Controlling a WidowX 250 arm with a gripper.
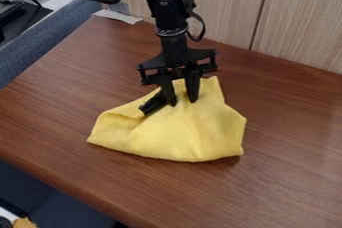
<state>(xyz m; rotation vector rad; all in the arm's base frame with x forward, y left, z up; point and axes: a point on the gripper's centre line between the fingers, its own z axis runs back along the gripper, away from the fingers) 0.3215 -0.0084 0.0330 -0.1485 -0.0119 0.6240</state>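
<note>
I have a reddish-brown wooden tabletop (287, 172) under my work, with dark grain streaks and a soft sheen toward the right. Its rounded front edge slants from the left side down to the bottom, and its back edge slopes down toward the right. Near the middle I see a yellow cloth (194, 134) on the wood, rumpled and narrower at the top, with a fold at its left and a small shadow under its lower right corner. A pale, flat strip (118, 16) lies at my table's far left corner.
</note>
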